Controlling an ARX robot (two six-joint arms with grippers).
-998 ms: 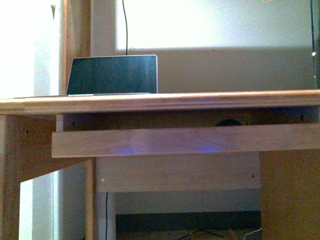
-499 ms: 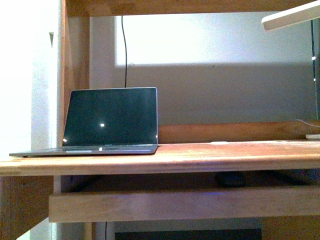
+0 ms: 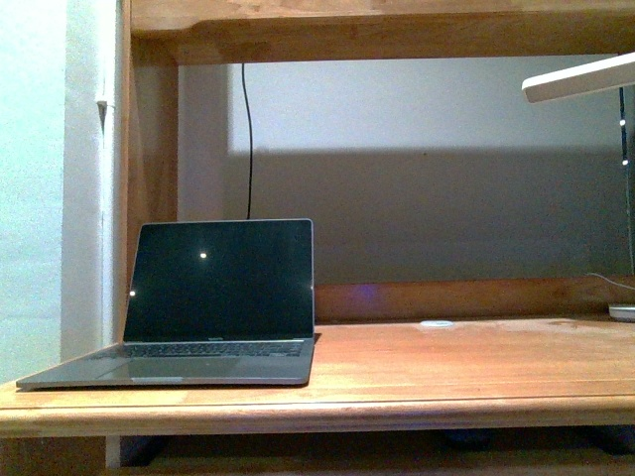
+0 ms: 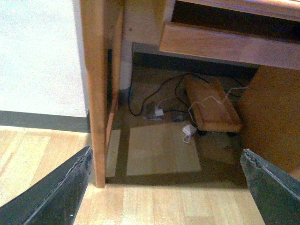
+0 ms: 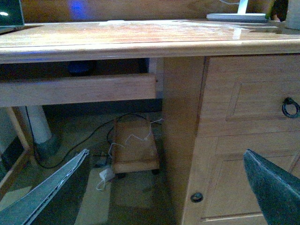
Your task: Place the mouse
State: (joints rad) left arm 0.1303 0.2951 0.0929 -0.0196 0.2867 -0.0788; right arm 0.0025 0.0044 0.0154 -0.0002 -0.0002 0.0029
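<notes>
**My view goes up, and the mouse is still down on the shelf**

My left end effector (image 4: 165, 152) is wide and holds nothing. Between its two dark fingers (image 4: 56, 192) I see only the floor (image 4: 154, 201) under the bench. My right end effector (image 5: 166, 152) is wide and empty too. It hangs low in front of the bench (image 5: 140, 40) and looks in under the top. There, on the pull-out shelf (image 5: 75, 89), sits a small dark lump with a blue glow on it. I think that is the mouse (image 5: 80, 68), but it is in shadow, so I am not sure. Neither end effector is near it.

The thing that changes is my front view. A second ago it is level with the bench edge, with the shelf below it. Now it sits higher and looks onto the bench top. I see the open laptop (image 3: 218, 297) on the left and a small white disc (image 3: 436, 324) far back. The shelf is almost gone from the bottom of that view.

So nothing is picked up yet, and I think I am only getting ready. Next I must reach in low for the mouse, and the bench top could bump my arm.
</notes>
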